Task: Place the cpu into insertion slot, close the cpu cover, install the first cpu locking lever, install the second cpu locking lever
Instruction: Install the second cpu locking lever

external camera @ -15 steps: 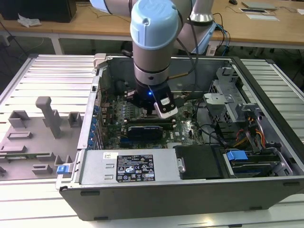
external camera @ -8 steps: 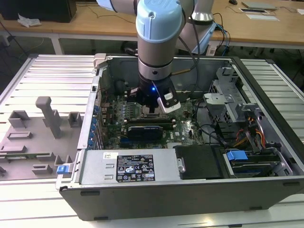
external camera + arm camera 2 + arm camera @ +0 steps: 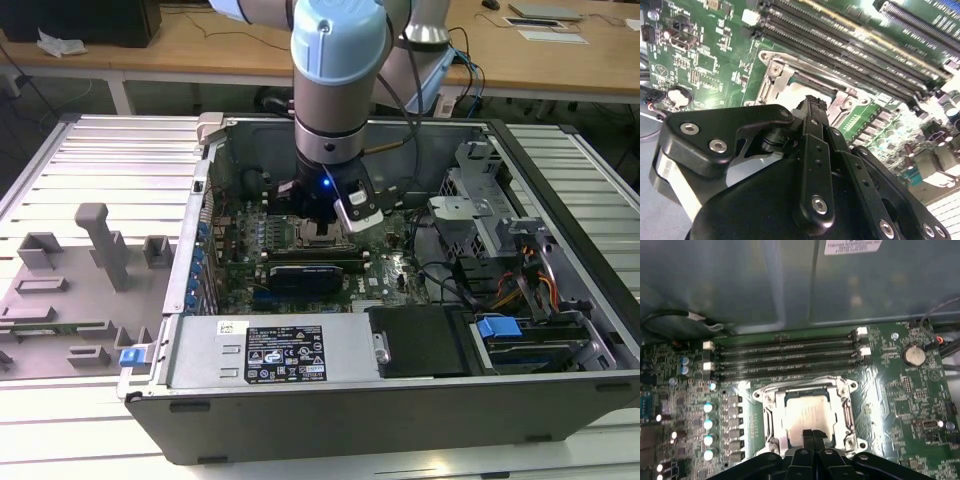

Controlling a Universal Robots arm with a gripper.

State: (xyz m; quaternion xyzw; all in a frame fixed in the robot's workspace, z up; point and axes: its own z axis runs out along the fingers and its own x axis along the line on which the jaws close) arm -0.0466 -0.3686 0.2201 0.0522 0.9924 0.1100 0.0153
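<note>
In the exterior view we find a grey fixture tray [image 3: 70, 290] at the exterior view's left, right beside the open computer case [image 3: 400, 390], with the arm [image 3: 335, 90] reaching down into the case. In the first wrist view the fingers [image 3: 809, 436] are pressed together, their tips just above the cpu [image 3: 807, 412], which lies seated in the slot [image 3: 771, 415]. The cover [image 3: 845, 410] lies flat around the chip. Memory slots [image 3: 785, 357] run just beyond the fingers. In the second wrist view the gripper [image 3: 812, 106] hangs over the socket.

Ext cam looks down from afar; both wrist cams close, sharing the insertion slot [image 3: 807, 415], prob. opposite angles.
</note>
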